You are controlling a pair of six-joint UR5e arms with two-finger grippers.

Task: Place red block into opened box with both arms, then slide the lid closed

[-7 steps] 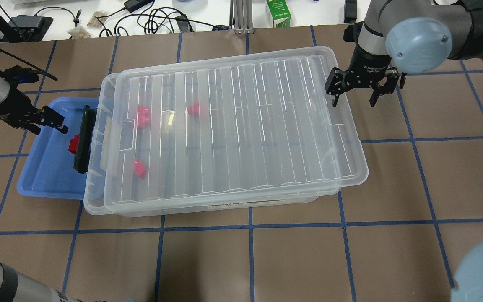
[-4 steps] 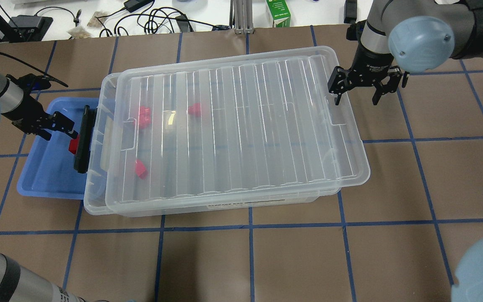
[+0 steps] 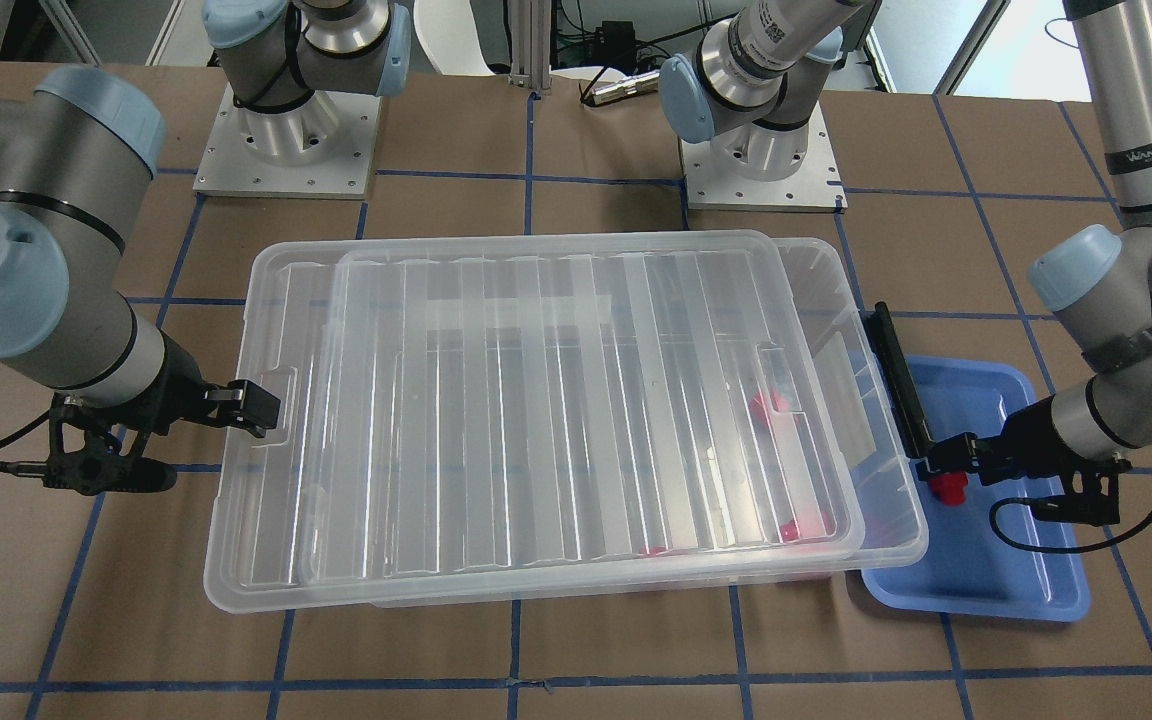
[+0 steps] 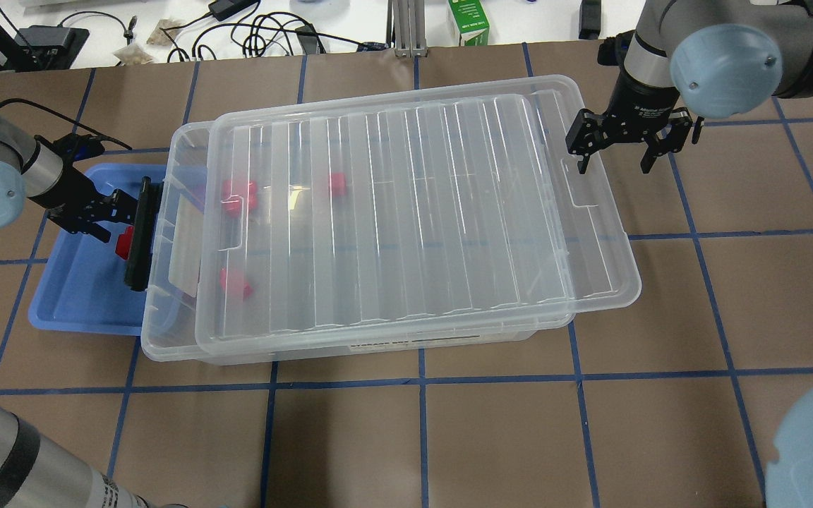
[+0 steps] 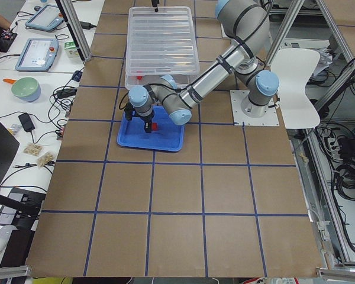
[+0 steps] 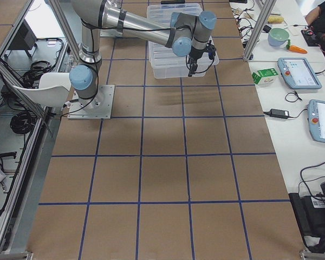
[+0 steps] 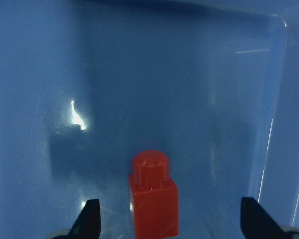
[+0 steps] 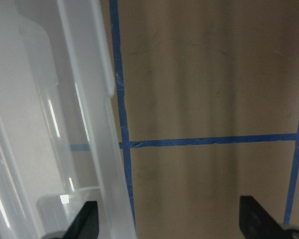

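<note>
Risk sits with my left gripper (image 7: 172, 221), spread wide astride the red block (image 7: 154, 201) sitting in the blue tray (image 4: 75, 296) beside the box (image 4: 161, 331): closing off-centre could knock it aside, while my right gripper (image 4: 613, 166), also open, seems only just hooked on the lid (image 4: 413, 212).

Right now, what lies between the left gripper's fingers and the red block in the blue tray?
Only bare blue tray floor. In the left wrist view the red block sits between the fingertips of the open left gripper, touching neither.
</note>
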